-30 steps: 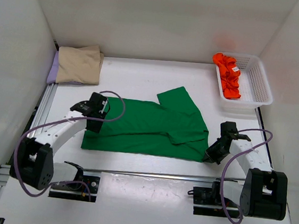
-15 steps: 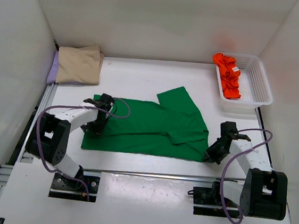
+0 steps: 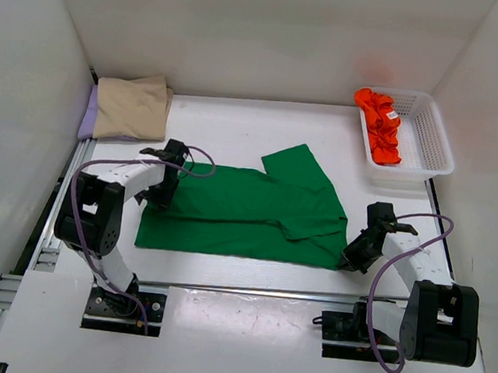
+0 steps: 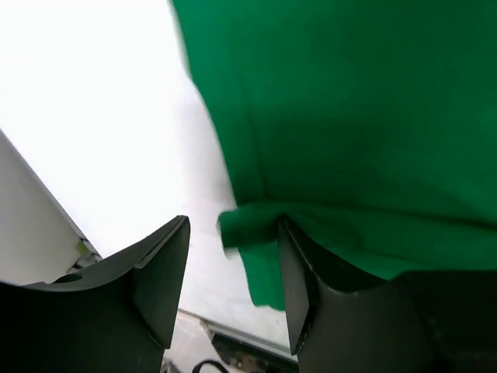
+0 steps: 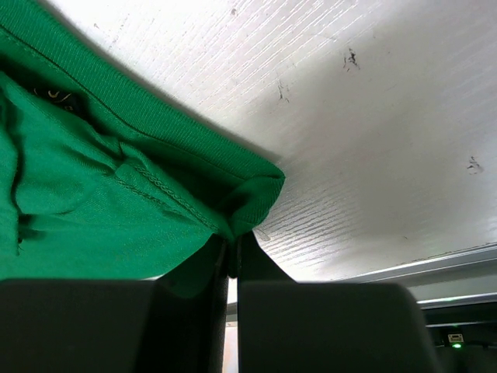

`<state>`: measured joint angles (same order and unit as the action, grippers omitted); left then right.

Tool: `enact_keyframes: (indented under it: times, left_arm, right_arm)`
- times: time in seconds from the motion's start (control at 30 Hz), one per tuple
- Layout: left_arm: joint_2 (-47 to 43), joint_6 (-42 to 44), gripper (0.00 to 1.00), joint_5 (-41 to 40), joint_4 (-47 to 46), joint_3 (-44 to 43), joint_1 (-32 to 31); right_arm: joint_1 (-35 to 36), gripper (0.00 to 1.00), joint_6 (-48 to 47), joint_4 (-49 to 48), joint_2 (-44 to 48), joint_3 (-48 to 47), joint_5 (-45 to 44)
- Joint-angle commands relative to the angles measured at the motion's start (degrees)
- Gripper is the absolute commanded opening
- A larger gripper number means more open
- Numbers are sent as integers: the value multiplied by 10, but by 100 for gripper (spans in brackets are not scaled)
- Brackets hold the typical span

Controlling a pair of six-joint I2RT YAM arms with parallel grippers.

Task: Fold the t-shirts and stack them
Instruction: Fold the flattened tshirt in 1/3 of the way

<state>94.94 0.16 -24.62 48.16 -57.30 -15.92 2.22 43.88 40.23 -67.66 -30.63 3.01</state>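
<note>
The bright green t-shirt point(image 3: 246, 213) lies spread flat mid-table, one sleeve folded over at its right. My left gripper point(image 3: 161, 193) is at the shirt's left edge. It stands open point(image 4: 233, 233), and a small fold of green cloth point(image 4: 256, 221) lies between the fingers against the right one. My right gripper point(image 3: 351, 258) is shut on the green shirt's near right corner point(image 5: 252, 194), its jaws point(image 5: 231, 252) pressed together. A folded beige t-shirt point(image 3: 132, 107) rests on the lilac one point(image 3: 87, 118) at the back left. The orange-red t-shirt point(image 3: 378, 124) lies crumpled in the basket.
A white mesh basket point(image 3: 428, 138) stands at the back right, against the right wall. White walls close in the table on three sides. A metal rail point(image 3: 265, 291) runs along the near edge in front of the arm bases.
My left gripper has moved a little farther back along the shirt's left edge, its arm's elbow shifting back and to the right, and its jaws have narrowed somewhat. The right gripper has stayed put.
</note>
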Motion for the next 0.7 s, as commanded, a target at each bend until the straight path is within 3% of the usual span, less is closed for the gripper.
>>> enact_keyframes:
  times: [0.0, 0.33, 0.4, 0.43, 0.5, 0.53, 0.6, 0.67]
  left_arm:
    - [2, -2, 60, -8, -6, -34, 24]
    - [80, -2, 60, 0, 30, -127, 130]
    - [86, -2, 63, 56, 87, -227, 179]
    - [86, -2, 65, 163, 128, -270, 199]
    - [100, -2, 72, 296, 254, -346, 264]
    - [100, -2, 75, 379, 282, -339, 278]
    - [92, -2, 77, 390, 324, -251, 278]
    - [65, -2, 79, 360, 303, -161, 259]
  right_arm:
    - [-3, 0, -15, 4, -2, 7, -20]
    - [-3, 0, -15, 4, -2, 7, -20]
    - [-3, 0, -15, 4, -2, 7, -20]
    - [-3, 0, -15, 4, -2, 7, -20]
    - [-3, 0, -15, 4, -2, 7, -25]
    - [-3, 0, -15, 4, -2, 7, -25]
    - [-3, 0, -15, 4, -2, 7, -25]
    - [-3, 0, -15, -1, -2, 7, -25]
